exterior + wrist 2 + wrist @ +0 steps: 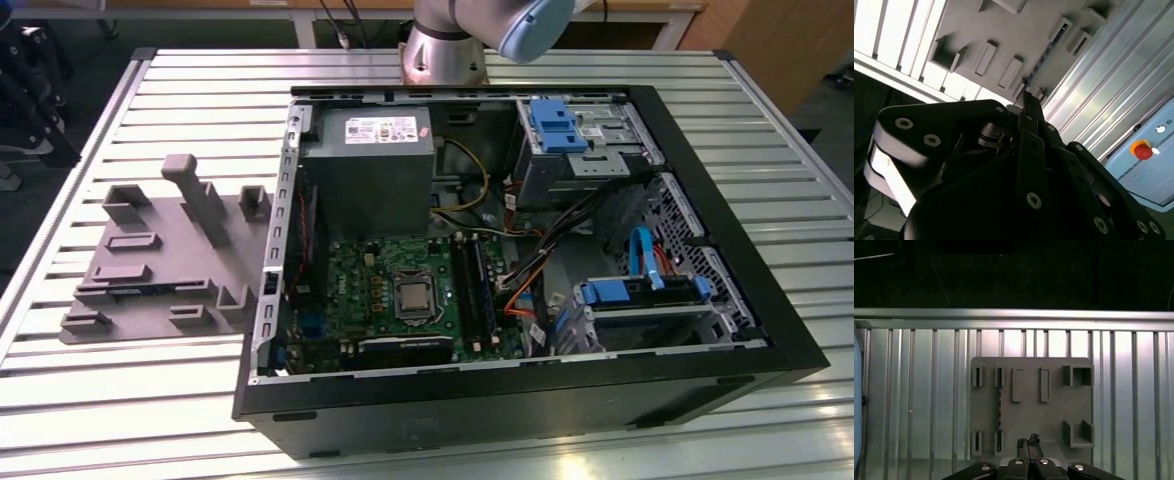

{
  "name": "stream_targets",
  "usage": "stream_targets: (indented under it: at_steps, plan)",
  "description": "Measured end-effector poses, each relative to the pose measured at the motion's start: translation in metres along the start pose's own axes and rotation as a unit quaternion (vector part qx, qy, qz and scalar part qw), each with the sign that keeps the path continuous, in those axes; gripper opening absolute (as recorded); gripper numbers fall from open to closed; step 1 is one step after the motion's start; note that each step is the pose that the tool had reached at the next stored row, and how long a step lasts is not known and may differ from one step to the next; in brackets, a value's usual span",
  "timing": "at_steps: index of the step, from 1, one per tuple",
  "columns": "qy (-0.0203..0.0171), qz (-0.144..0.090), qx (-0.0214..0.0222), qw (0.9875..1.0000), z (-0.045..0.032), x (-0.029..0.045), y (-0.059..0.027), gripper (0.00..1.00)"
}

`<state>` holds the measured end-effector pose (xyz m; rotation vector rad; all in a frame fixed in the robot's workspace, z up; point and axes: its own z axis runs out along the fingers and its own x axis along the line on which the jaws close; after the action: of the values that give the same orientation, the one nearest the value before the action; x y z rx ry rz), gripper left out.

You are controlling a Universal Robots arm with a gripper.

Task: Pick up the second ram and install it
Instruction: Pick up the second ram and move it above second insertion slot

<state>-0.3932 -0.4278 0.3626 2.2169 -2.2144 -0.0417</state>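
The second ram [999, 410] stands on edge as a thin dark strip between two pairs of slotted posts on the grey fixture [1054, 415]. It also shows as a dark bluish strip [1045, 56] in the second wrist view, and as a short dark strip [138, 291] in the exterior view. My gripper [1027, 442] hangs well above the fixture, its dark fingertips [1028, 100] pressed together with nothing between them. They are high above the ram and do not touch it.
An open computer case [534, 400] lies on the slatted metal table [134, 420], at the exterior view's right of the fixture [160, 260]. Inside are the green motherboard [360, 290], black memory slots [470, 285], a power supply [367, 160] and blue drive brackets [641, 292]. A red button [1141, 149] sits beyond the table.
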Motion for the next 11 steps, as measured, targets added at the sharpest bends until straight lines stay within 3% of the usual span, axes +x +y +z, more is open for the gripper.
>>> stream_targets:
  at_steps: [3,11]
  plan:
    - [0.0005,-0.021,-0.0003,0.9998,0.0005,0.0000,0.0000,0.11]
    - [0.0005,-0.022,-0.0003,0.9998,0.0007,0.0000,0.0000,0.11]
